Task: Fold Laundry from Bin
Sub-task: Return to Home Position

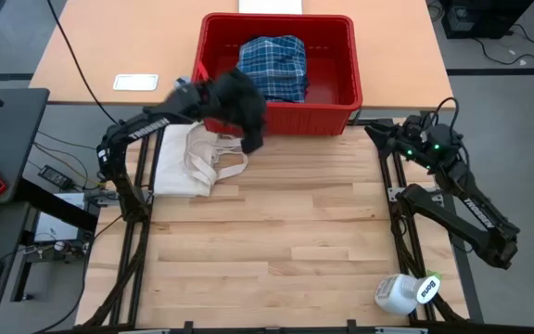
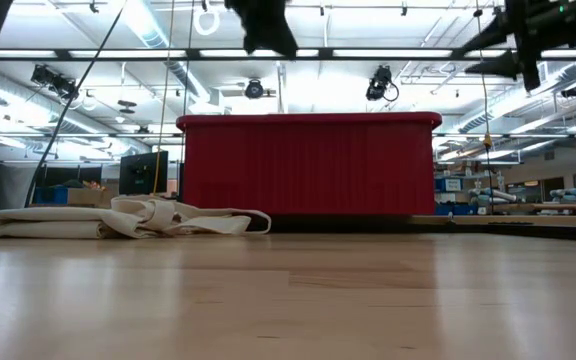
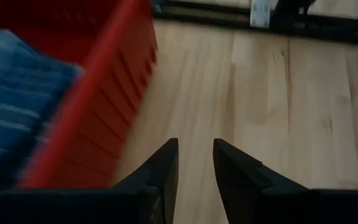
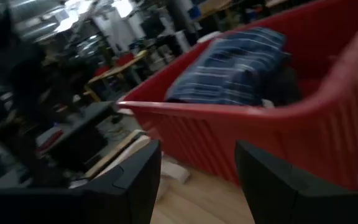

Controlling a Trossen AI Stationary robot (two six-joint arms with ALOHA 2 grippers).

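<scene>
Looks to be the closing step, taking both arms back to rest with the folding done; finds the laundry (image 1: 272, 63) folded inside the red bin (image 1: 336, 119) at the far middle of the table (image 1: 276, 241), blue-and-white plaid on top, a darker cloth just showing beneath. Places the left gripper (image 1: 251, 139) just outside the bin's near left corner, raised off the wood beside the cream strap-looped cloth (image 1: 197, 160), fingers only narrowly parted and holding nothing; places the right gripper (image 1: 379, 132) off the bin's near right corner, fingers about half open, likewise empty. Calls next, most likely, for drawing the left arm away from the rim without snagging the straps. Notes rigid ribbed plastic with a thick rim; soft woven plaid; limp canvas-looking cream fabric; smooth pale wood planks; a white plastic bottle (image 1: 406, 293) lying near the table's near right corner.
</scene>
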